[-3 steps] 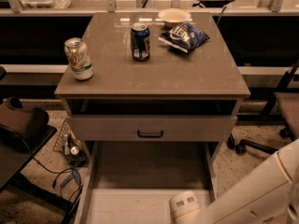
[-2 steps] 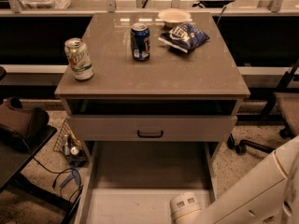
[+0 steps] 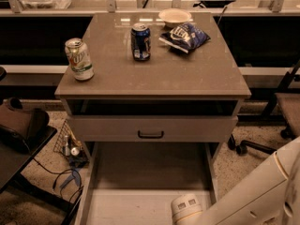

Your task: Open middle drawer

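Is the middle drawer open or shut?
Open: middle drawer is pulled out below the shut top drawer; end effector out of view, arm lower right.

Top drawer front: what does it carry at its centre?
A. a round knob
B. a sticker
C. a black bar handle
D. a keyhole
C: the top drawer shows a black bar handle at its centre; the gripper is out of view, only the arm showing lower right.

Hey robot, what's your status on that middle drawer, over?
Gripper out of view; arm low at the view's right. Middle drawer looks open. It's pulled out beneath the shut top drawer; nothing blocks that one's handle.
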Robot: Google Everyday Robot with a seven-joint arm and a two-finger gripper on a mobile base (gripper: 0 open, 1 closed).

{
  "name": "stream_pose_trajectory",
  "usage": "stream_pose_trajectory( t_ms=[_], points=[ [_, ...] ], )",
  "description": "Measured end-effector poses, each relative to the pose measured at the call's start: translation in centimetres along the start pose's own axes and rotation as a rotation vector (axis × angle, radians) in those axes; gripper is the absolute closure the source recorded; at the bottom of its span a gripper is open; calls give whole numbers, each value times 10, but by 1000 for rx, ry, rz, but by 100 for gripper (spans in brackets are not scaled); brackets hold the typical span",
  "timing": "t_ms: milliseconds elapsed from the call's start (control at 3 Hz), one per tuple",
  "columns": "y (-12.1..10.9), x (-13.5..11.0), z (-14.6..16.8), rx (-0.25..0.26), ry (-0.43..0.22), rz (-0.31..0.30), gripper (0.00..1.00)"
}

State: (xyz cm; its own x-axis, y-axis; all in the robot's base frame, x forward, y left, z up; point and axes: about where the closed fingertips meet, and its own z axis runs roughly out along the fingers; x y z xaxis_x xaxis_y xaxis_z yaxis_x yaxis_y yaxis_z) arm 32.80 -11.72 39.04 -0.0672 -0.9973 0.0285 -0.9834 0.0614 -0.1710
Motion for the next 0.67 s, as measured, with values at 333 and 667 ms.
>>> stream_pose_trajectory(
  t_ms=[333, 667],
  points=[
    [0, 0, 0, -1, 0, 0, 36],
    [1, 0, 0, -2, 0, -1, 13]
  ],
)
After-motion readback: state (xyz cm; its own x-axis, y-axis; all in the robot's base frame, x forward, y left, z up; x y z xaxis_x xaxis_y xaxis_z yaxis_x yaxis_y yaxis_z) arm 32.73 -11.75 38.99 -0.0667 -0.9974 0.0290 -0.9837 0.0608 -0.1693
